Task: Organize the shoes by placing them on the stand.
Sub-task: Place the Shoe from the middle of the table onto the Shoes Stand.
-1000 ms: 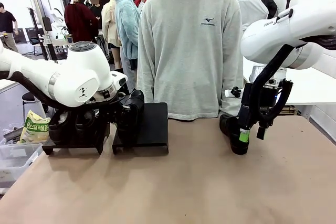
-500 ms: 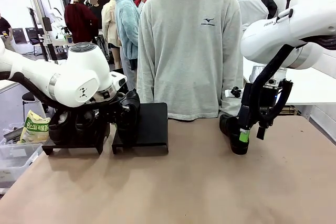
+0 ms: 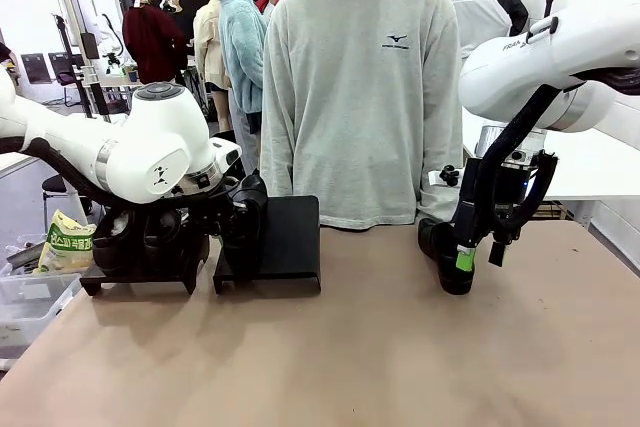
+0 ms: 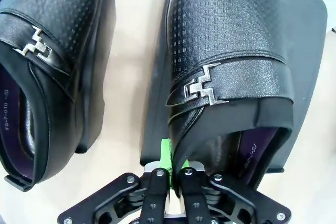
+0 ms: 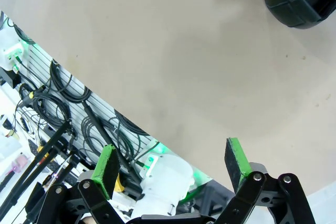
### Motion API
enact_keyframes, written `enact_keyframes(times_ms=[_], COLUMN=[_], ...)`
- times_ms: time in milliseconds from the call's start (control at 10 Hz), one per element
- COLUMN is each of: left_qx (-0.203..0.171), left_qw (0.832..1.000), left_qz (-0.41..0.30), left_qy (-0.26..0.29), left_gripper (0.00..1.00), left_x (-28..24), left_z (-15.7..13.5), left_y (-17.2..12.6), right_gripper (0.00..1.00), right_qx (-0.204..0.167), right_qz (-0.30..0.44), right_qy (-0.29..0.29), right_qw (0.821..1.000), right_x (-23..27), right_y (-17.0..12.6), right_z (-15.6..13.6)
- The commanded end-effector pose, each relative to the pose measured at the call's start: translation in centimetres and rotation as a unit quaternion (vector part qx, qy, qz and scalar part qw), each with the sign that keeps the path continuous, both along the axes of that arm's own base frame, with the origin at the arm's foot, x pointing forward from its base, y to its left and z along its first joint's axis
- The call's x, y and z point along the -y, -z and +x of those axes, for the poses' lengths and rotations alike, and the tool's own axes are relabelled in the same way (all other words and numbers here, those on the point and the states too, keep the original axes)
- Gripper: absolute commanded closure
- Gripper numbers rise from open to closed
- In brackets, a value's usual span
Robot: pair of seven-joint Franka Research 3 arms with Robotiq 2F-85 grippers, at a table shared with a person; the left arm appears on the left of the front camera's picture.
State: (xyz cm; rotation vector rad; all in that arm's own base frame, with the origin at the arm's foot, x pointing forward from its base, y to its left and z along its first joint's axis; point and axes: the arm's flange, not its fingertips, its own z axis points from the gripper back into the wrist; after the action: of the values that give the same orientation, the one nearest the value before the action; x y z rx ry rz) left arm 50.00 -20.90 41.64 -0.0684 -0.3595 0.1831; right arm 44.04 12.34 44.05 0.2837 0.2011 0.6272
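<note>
Lowered: shoe (image 4: pixel 226 66) onto stand (image 4: pixel 302 51) | left claw (image 4: pixel 169 174) gripping shoe | right claw (image 5: pixel 173 166) open

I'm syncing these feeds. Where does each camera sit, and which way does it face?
Front view: between the arms, facing the person across the table; both arms show.
Left wrist view: looks down its shut fingers pinching a shoe on the stand.
Right wrist view: looks past open fingers at the table edge.
Shared: the front view also shows that stand and held shoe.
</note>
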Motion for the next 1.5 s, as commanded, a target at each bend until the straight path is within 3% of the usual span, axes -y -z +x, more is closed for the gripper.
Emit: enact_keyframes(times_ms=[0, 500, 700, 900, 1000, 1400], left_qx=[-0.001, 0.001, 0.014, 0.015, 0.007, 0.007], left_qw=[1.0, 1.0, 1.0, 1.0, 1.0, 1.0], left_qz=[0.008, 0.02, 0.015, 0.007, 0.006, 0.006], left_qy=[-0.007, -0.003, -0.002, 0.006, 0.005, 0.005], left_gripper=[0.98, 0.0, 0.0, 0.0, 0.0, 0.0], left_x=[0.6, 0.6, 0.6, 0.5, 0.4, 0.4], left_z=[0.7, 0.7, 0.1, -3.0, 0.0, 0.0], left_y=[-0.7, -0.7, -1.4, -2.9, -1.4, -1.4], right_gripper=[0.0, 0.0, 0.0, 0.0, 0.0, 0.0], right_qx=[-0.002, -0.002, -0.002, -0.002, -0.002, -0.002], right_qz=[-0.005, -0.005, -0.005, -0.005, -0.005, -0.005], right_qy=[-0.002, -0.002, -0.002, -0.002, -0.002, -0.002], right_qw=[1.0, 1.0, 1.0, 1.0, 1.0, 1.0], right_x=[0.0, 0.0, 0.0, 0.0, 0.0, 0.0], right_y=[-0.1, -0.1, -0.1, -0.1, -0.1, -0.1], right_z=[-0.1, -0.1, -0.1, -0.1, -0.1, -0.1])
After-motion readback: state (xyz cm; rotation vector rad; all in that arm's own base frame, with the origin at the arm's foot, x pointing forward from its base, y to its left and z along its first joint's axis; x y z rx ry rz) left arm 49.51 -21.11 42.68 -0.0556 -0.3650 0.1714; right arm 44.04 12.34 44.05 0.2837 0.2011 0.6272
